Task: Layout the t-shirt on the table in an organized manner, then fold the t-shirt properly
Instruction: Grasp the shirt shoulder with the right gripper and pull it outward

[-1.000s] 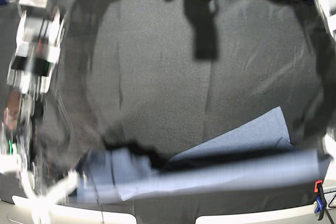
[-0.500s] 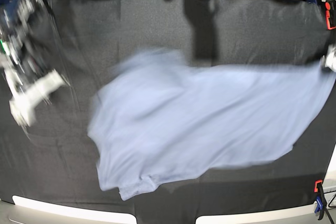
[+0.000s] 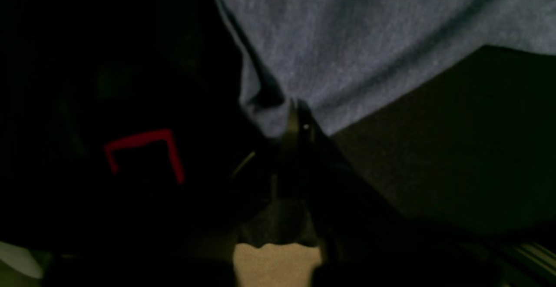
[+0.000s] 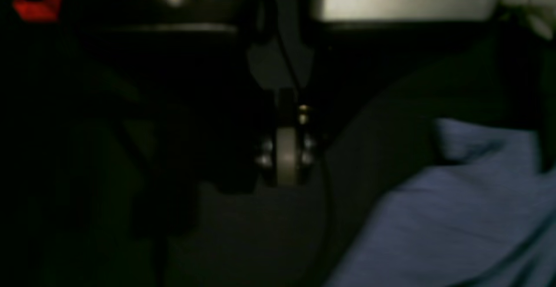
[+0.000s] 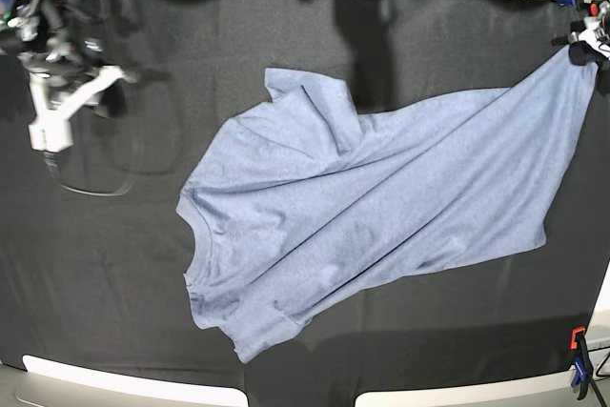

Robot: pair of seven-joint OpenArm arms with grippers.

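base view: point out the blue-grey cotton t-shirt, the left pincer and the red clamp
light blue-grey cotton t-shirt (image 5: 381, 207), base view, on the middle of the body fabric
left pincer (image 5: 583, 52), base view, at the tips pinching the shirt corner
red-handled clamp (image 5: 578, 338), base view, on its red top at the table's near corner

The t-shirt (image 5: 381, 197) lies spread on the tabletop (image 5: 143, 264), from the near middle out to the far right corner, with its neck hole facing the left side and one sleeve folded over on top of the shirt at the far side. The left tool (image 5: 583, 43) is at that far right corner (right in the base view) and pinches the tip of the shirt there, lifting it off the tabletop. The right tool (image 5: 57, 121) is over the far left part of the tabletop, well apart from the shirt, and a clamp (image 5: 578, 369) sits on the near right edge.
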